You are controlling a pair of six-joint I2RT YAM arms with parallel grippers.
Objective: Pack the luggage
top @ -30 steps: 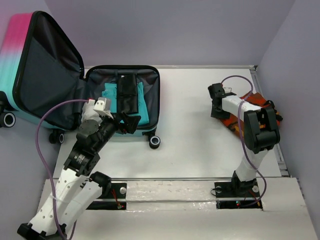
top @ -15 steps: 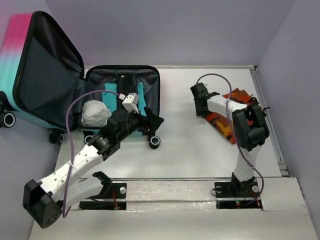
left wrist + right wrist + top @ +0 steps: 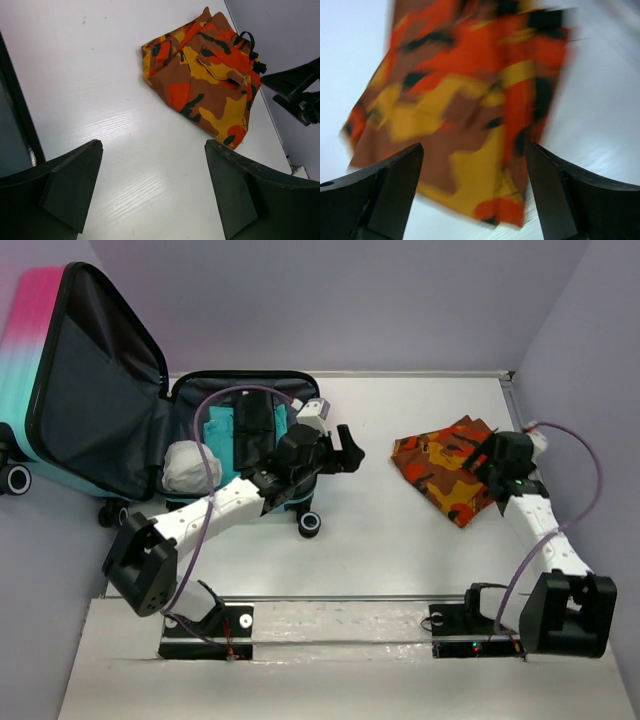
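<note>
Now your open luggage (image 3: 90,400), far left, holds teal cloth (image 3: 215,430), black pouch (image 3: 252,425) and white bundle (image 3: 190,468); left claw (image 3: 152,155) and right claw (image 3: 475,155) gape empty.

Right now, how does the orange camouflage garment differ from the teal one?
The orange camouflage garment lies on the table; the teal garment sits inside the luggage. The camouflage garment is patterned; the teal garment is plain, partly under a black item. Both are cloth.

Orange camouflage garment (image 3: 447,466) — white table (image 3: 400,535)
</note>
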